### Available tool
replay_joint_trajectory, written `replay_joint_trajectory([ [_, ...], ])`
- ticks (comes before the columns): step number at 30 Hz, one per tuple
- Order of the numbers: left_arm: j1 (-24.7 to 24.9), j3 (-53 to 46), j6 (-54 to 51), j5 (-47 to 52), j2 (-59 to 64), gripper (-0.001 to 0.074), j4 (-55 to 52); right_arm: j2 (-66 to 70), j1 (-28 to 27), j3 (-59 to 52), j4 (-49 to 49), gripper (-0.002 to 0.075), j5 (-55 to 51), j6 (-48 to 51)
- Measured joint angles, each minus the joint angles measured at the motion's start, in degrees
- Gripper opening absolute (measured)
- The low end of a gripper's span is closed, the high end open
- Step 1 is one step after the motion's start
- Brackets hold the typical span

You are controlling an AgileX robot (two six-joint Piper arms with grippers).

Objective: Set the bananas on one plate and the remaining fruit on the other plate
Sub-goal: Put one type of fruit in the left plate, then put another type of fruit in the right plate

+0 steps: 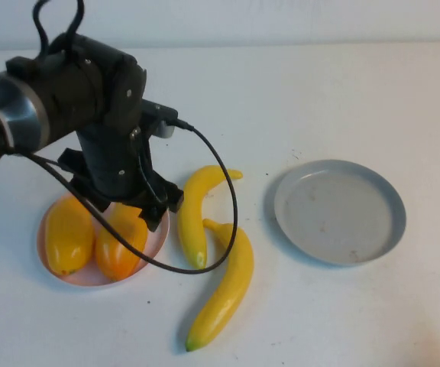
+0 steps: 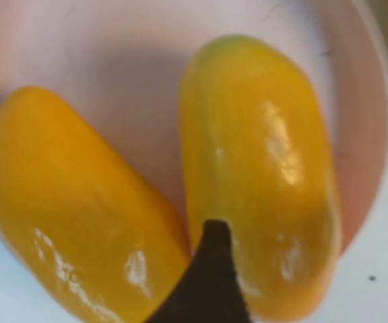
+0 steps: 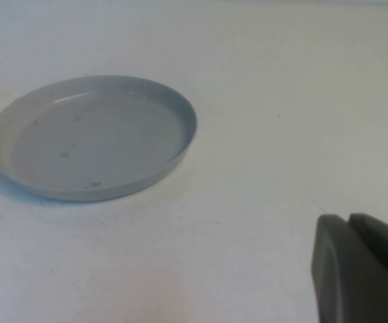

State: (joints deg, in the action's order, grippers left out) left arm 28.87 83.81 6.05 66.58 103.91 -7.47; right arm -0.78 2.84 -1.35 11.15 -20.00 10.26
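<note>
Both mango-like fruits (image 1: 98, 235) are already parked side by side on the pink plate (image 1: 159, 237), with the left tool (image 1: 132, 205) hovering right over them, spread wide and gripping nothing. The two bananas (image 1: 208, 248) are left on the table (image 1: 319, 92), near the empty grey-blue plate (image 1: 388, 200). Glossy, stiff, probably light plastic, so they're best pinched across the fat middle. The right tool (image 3: 347, 229) is pressed together, parked near the grey-blue plate.
</note>
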Motion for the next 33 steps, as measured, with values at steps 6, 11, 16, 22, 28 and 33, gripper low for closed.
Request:
replay_joint_trajectory([
  [6,0.0,0.0,-0.13,0.63,-7.68,0.0219,-0.36,0.0,0.0,0.0,0.0,-0.0017,0.0,0.0],
  [11,0.0,0.0,-0.2,0.35,-16.26,0.0026,-0.36,0.0,0.0,0.0,0.0,-0.0017,0.0,0.0],
  [16,0.0,-1.91,-0.2,-2.29,-25.61,0.0001,-0.11,0.0,0.0,0.0,0.0,-0.0017,0.0,0.0],
  [22,0.0,-16.53,-0.09,-13.41,-40.34,-0.0002,-0.11,0.0,0.0,0.0,0.0,-0.0017,0.0,0.0],
  [28,0.0,-34.43,1.34,-23.22,-55.44,-0.0002,0.11,0.0,0.0,0.0,0.0,-0.0017,0.0,0.0],
  [33,0.0,-43.22,2.21,-24.09,-68.28,-0.0002,-1.57,0.0,0.0,0.0,0.0,-0.0017,0.0,0.0],
])
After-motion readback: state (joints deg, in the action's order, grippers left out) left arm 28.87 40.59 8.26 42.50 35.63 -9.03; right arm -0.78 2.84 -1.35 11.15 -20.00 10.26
